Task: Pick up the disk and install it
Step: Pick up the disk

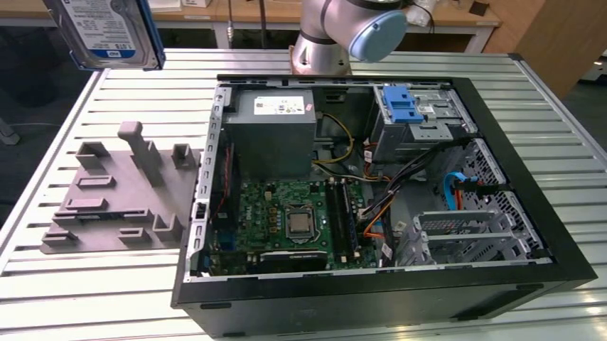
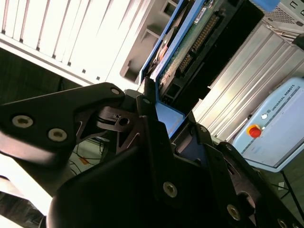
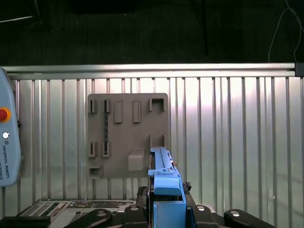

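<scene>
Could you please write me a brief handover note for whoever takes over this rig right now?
Gripper: jaws shut on the disk.
Disk: held in the air, off the table, toward the exterior view's left of the open case.
Done: the disk is picked up.
Left: the disk is not yet in the case.

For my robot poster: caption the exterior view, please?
The disk up in the air; open computer case on the slatted table.
</scene>
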`<state>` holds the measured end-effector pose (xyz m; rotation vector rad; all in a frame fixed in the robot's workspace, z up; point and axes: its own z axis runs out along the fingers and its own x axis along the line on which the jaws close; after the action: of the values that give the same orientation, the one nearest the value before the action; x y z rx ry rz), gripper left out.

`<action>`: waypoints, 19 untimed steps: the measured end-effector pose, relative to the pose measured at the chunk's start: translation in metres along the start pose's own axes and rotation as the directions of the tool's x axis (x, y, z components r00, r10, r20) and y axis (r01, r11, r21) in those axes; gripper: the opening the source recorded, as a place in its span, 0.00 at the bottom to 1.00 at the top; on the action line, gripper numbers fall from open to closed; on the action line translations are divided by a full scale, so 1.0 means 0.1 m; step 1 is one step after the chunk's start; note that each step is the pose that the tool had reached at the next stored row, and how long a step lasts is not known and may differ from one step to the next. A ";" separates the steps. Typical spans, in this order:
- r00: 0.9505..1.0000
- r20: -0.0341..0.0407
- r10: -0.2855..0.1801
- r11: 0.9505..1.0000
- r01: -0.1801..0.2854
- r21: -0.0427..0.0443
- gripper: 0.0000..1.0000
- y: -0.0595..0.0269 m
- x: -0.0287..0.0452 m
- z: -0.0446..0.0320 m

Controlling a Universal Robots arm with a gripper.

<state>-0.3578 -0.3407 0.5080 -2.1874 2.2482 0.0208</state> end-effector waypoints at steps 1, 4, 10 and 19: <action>1.000 0.000 0.000 1.000 0.000 0.000 0.36 -0.006 0.000 0.000; 1.000 0.000 0.000 1.000 0.000 0.000 0.36 -0.029 -0.001 0.000; 1.000 0.000 0.000 1.000 0.000 0.000 0.36 -0.137 -0.004 -0.001; 1.000 0.000 0.000 1.000 0.000 0.000 0.36 -0.210 0.030 -0.002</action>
<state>-0.3370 -0.3442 0.5080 -2.1874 2.2483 0.0208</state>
